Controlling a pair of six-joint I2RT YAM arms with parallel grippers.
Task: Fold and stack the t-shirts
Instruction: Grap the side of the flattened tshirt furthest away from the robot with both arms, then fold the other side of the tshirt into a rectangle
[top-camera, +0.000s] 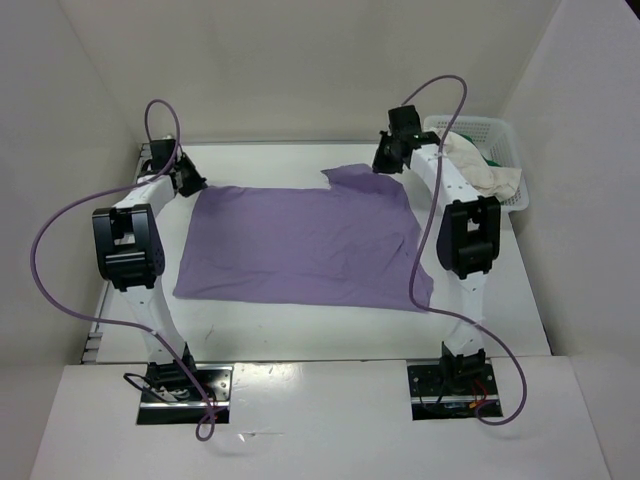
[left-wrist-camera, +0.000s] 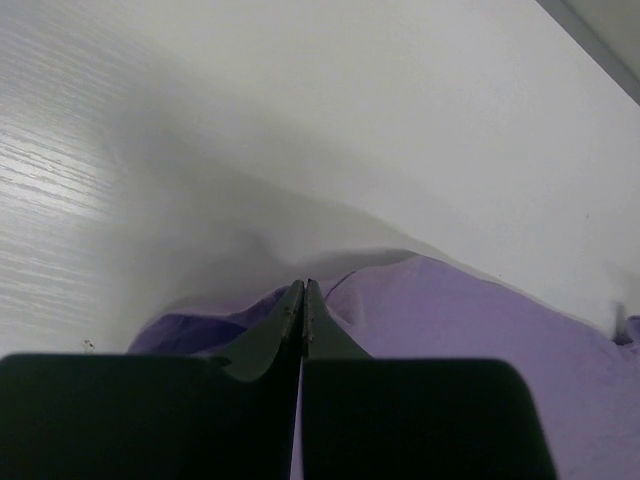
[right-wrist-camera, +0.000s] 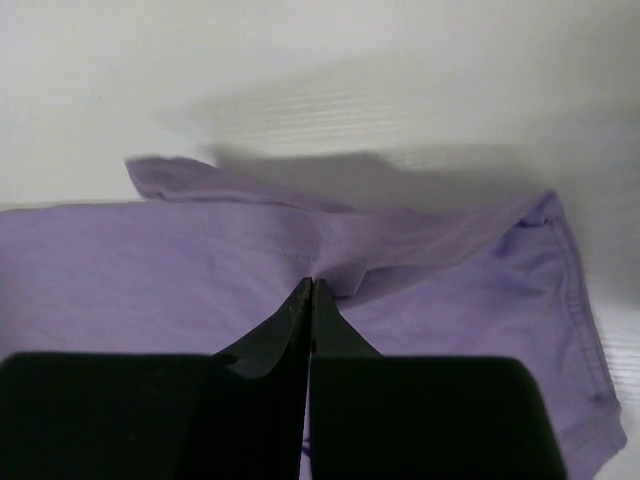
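Top external: arms outstretched, left claw (top-camera: 193, 185) and right claw (top-camera: 383, 164) pinch lavender t-shirt (top-camera: 300, 245) (far corners).

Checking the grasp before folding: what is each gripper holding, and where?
Both pinch the lavender t-shirt: the left gripper its far-left corner, the right gripper a raised fold at its far-right edge.

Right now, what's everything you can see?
table: one, white, under everything.
basket: one, white, table's far right corner.
purple t-shirt: one, lavender, spread flat mid-table.
cream t-shirt: one, cream-white, draped over the basket.
green t-shirt: one, bright green, peeking from the basket.
cables: two, purple, looping left and right.
arms: two, white and black, beside the purple t-shirt.
left gripper: one, black, shut on the purple t-shirt's far left corner.
right gripper: one, black, shut on its far right corner.
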